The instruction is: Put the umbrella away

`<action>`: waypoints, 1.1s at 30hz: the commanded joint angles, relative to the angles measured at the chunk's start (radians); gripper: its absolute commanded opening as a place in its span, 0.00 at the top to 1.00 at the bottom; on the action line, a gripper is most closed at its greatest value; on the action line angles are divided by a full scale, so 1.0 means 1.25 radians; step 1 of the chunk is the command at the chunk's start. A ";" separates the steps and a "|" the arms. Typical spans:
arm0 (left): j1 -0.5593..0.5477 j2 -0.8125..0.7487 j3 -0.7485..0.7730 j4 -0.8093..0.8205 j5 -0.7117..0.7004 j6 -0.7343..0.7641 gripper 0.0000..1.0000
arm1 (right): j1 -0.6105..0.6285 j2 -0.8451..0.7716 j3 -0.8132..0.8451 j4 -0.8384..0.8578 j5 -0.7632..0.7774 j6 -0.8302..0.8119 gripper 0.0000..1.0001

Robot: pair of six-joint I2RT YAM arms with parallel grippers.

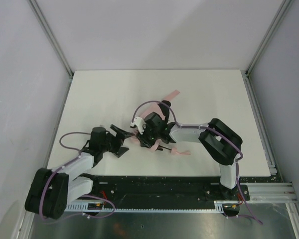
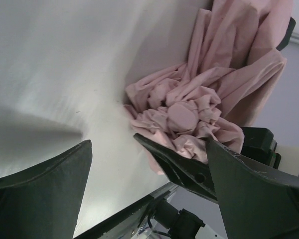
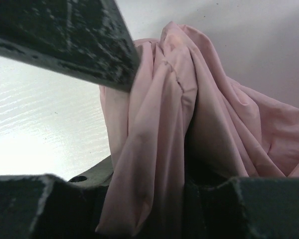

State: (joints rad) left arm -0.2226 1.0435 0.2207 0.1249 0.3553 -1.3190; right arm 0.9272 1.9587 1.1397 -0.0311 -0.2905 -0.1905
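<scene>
Your umbrella [image 1: 153, 119] lies on the white table [image 1: 99, 94], a little below the middle of the top view, and most of it is covered by the right arm. A pink strap [image 1: 172, 94] sticks out toward the upper right. The thin dark shaft [image 1: 165, 148] and a small pink piece [image 1: 180, 152] show just below the arm.

Your right gripper [image 1: 142, 137] sits directly on the bundle. In its wrist view a thick fold of pink fabric fills the space between the left finger [image 3: 65, 35] and the right one [image 3: 20, 204]. It looks clamped on that fold, though the view is too close to show contact on both sides.

Your left gripper [image 1: 127, 142] is just left of the umbrella, pointing right at it, with its jaws spread wide and nothing between them. In its wrist view the crumpled canopy is in the upper right, just beyond the fingertips and not touching them.
</scene>
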 commanded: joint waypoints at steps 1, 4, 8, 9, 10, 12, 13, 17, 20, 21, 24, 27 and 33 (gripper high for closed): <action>-0.034 0.058 0.056 0.090 -0.006 -0.018 0.01 | -0.006 0.124 -0.101 -0.125 -0.093 0.041 1.00; -0.056 0.059 0.060 0.103 -0.042 -0.016 0.01 | -0.013 0.124 -0.104 -0.118 -0.100 0.041 1.00; -0.087 0.066 0.063 0.107 -0.086 -0.027 0.01 | -0.021 0.120 -0.105 -0.110 -0.110 0.040 1.00; -0.093 0.078 0.066 0.107 -0.089 -0.031 0.01 | -0.022 0.117 -0.106 -0.109 -0.110 0.040 1.00; -0.097 0.094 0.072 0.107 -0.089 -0.035 0.01 | -0.022 0.115 -0.107 -0.106 -0.111 0.039 1.00; -0.101 0.123 0.082 0.110 -0.090 -0.032 0.01 | -0.025 0.112 -0.108 -0.104 -0.112 0.039 1.00; -0.103 0.133 0.087 0.116 -0.091 -0.029 0.01 | -0.025 0.111 -0.107 -0.104 -0.114 0.039 1.00; -0.129 0.137 0.095 0.138 -0.130 -0.016 0.01 | -0.025 0.111 -0.108 -0.100 -0.115 0.040 1.00; -0.152 0.161 0.101 0.142 -0.156 -0.021 0.01 | -0.026 0.105 -0.108 -0.100 -0.118 0.039 1.00; -0.157 0.178 0.104 0.143 -0.160 -0.022 0.01 | -0.027 0.102 -0.109 -0.099 -0.122 0.038 1.00; -0.161 0.248 0.106 0.149 -0.171 -0.025 0.04 | -0.032 0.094 -0.110 -0.091 -0.137 0.032 1.00; -0.165 0.307 0.109 0.160 -0.192 -0.011 0.10 | -0.034 0.092 -0.111 -0.086 -0.166 0.019 1.00; -0.173 0.413 0.127 0.172 -0.174 0.030 0.29 | -0.041 0.092 -0.111 -0.062 -0.218 0.006 1.00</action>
State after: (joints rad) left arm -0.4110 1.4361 0.3683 0.4568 0.2211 -1.3525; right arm 0.8196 1.9553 1.0943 0.0711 -0.4633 -0.0631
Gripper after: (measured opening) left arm 0.753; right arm 0.344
